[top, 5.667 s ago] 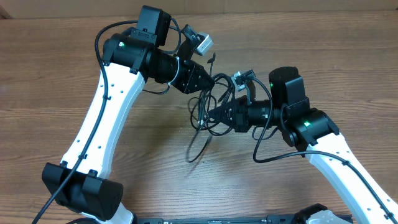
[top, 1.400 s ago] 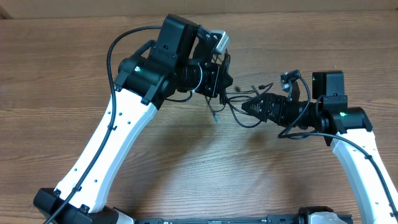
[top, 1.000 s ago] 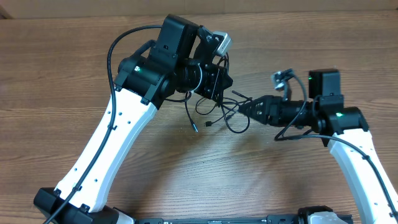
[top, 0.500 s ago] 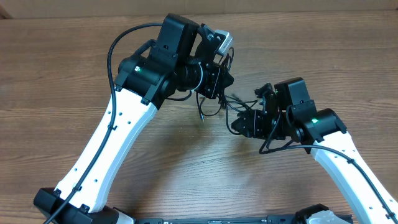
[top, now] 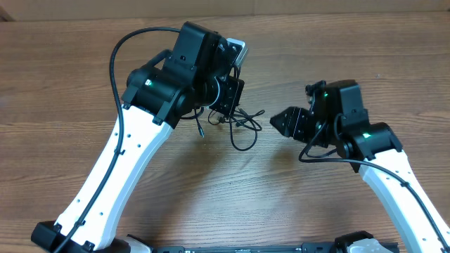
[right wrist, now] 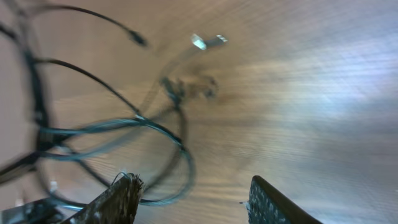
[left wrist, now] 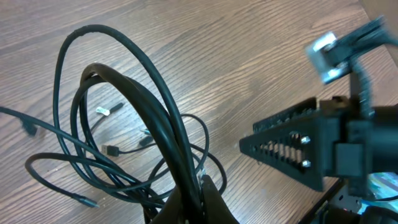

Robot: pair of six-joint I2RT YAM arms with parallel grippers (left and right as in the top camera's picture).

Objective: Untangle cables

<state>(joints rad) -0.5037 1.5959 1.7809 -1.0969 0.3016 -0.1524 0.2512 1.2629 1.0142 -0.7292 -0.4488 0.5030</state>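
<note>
The cables (top: 242,126) are thin black cords in loose tangled loops, hanging from my left gripper (top: 230,107) above the wooden table. In the left wrist view the bundle of cables (left wrist: 155,118) runs up between the jaws of the left gripper (left wrist: 191,198), which is shut on them, with small plug ends (left wrist: 102,111) hanging above the wood. My right gripper (top: 276,121) points left, a short gap away from the loops. In the blurred right wrist view the right gripper (right wrist: 193,196) is open and holds nothing. A cable loop (right wrist: 177,149) curves just past its left finger (right wrist: 118,200).
The wooden table (top: 63,84) spreads all around. The left arm's white link (top: 119,161) slants across the left half and the right arm's link (top: 394,190) comes in from the lower right. A pale wall edge (top: 316,8) runs along the back.
My right gripper has drawn back to the right, away from the loops it was at a second ago. The left arm has shifted slightly left, still holding the cables, which now hang lower.
</note>
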